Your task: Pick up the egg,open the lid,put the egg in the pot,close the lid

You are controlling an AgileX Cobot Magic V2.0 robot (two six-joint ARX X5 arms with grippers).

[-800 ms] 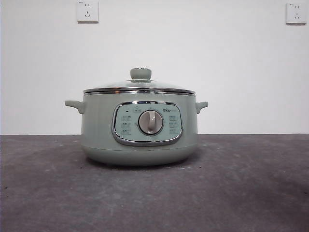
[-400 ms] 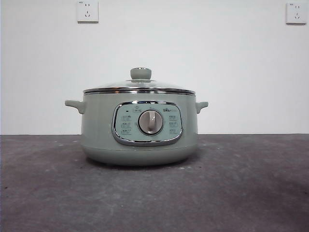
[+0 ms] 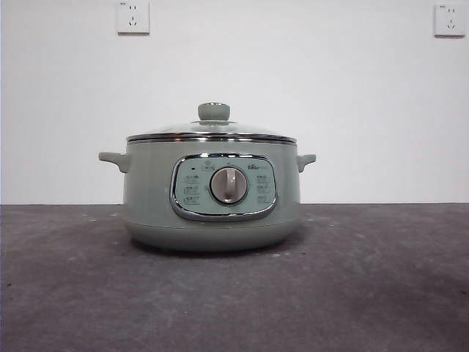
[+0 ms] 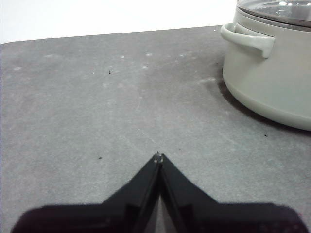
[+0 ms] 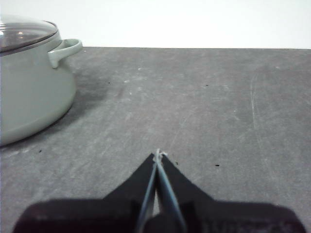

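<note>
The pale sage-green pot (image 3: 211, 194) stands in the middle of the dark table, its control panel and silver dial facing the front view. The glass lid (image 3: 212, 132) sits shut on it, green knob on top. No egg shows in any view. My left gripper (image 4: 159, 158) is shut with nothing in it, low over the table beside the pot (image 4: 272, 68), well apart from its handle. Over on the other side of the pot (image 5: 29, 82), my right gripper (image 5: 158, 154) is likewise shut and holds nothing. Neither arm appears in the front view.
A white wall with two sockets (image 3: 133, 16) rises behind the table. Bare grey tabletop (image 3: 381, 279) spreads on both sides of the pot and in front of it.
</note>
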